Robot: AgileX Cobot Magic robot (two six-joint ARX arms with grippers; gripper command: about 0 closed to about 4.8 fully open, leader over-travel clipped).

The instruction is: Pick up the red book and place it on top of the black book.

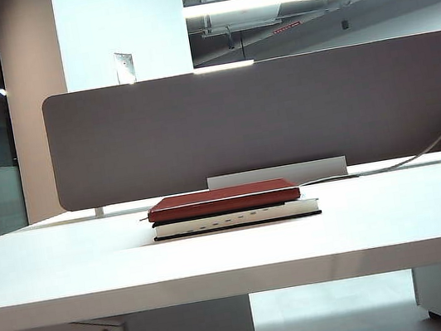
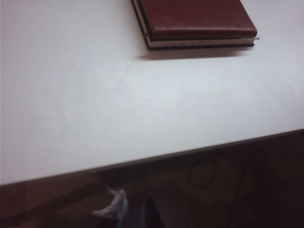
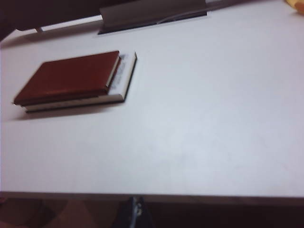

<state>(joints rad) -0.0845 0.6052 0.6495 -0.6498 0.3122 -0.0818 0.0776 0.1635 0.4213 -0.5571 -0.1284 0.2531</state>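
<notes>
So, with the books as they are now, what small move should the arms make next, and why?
Probably none beyond parking both arms clear. The red book already lies flat on the black book, slightly offset but steady. Neither tool appears in the exterior view, and both wrist cameras look from beyond the table edge, so nothing seems left to correct.

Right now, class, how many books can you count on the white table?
2, stacked mid-table: the red book lies flat on the black book, which rests on the table. Neither pincer shows clearly; no other book appears.
</notes>
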